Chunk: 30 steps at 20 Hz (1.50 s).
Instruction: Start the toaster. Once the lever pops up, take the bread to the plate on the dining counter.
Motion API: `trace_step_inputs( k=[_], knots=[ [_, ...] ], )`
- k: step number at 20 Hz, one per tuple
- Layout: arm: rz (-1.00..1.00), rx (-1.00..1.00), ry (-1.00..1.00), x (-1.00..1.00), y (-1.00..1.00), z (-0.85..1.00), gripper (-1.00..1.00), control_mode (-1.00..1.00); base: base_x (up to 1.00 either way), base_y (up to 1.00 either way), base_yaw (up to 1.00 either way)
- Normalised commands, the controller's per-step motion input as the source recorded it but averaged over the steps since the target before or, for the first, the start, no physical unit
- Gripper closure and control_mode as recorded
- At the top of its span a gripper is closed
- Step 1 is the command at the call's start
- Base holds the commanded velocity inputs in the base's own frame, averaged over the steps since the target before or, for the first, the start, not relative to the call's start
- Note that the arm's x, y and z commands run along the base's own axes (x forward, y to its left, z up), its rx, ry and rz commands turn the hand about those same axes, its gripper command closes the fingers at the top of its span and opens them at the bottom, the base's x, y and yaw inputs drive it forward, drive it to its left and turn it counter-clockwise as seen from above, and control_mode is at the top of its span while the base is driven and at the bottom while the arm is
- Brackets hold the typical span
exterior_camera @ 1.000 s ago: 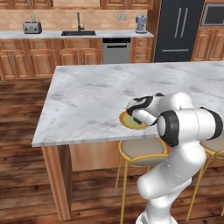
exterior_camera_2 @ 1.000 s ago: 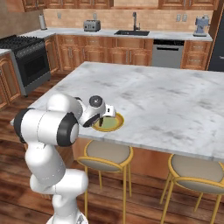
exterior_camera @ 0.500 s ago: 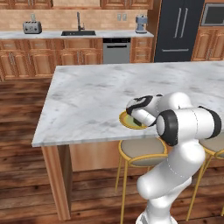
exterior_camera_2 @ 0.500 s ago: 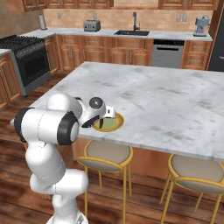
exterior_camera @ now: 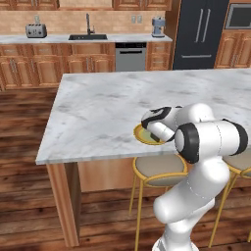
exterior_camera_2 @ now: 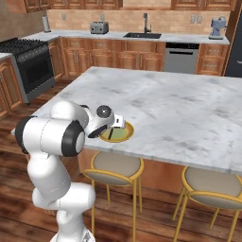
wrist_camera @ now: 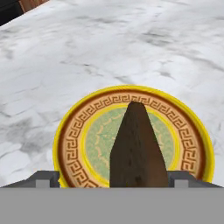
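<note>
Brown bread, yellow key-patterned plate

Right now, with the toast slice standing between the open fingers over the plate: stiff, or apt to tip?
Probably stiff: the toast slice stands edge-up with no sag between the fingertips of the gripper. Likely to tip: it is thin and tall, and the jaws stand apart, so it should fall flat on the plate. Probably light, being small against that plate.
</note>
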Motion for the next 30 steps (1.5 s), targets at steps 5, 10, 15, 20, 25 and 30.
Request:
trace_step_inputs(
  k=[5, 10, 15, 20, 25, 30],
  knots=[
    [0.00, 0.00, 0.00, 0.00, 0.00, 0.17, -1.00, -1.00, 0.00, 0.00, 0.00],
    [0.00, 0.00, 0.00, 0.00, 0.00, 0.33, -1.00, -1.00, 0.00, 0.00, 0.00],
    [0.00, 0.00, 0.00, 0.00, 0.00, 0.30, -1.00, -1.00, 0.00, 0.00, 0.00],
    [-0.01, -0.02, 0.01, -0.04, 0.00, 0.51, -1.00, -1.00, 0.00, 0.00, 0.00],
    [-0.06, -0.05, 0.06, -0.31, 0.00, 0.64, -1.00, -1.00, 0.00, 0.00, 0.00],
    [-0.13, -0.04, 0.12, -0.65, 0.00, 0.59, -1.00, -1.00, 0.00, 0.00, 0.00]
  ],
)
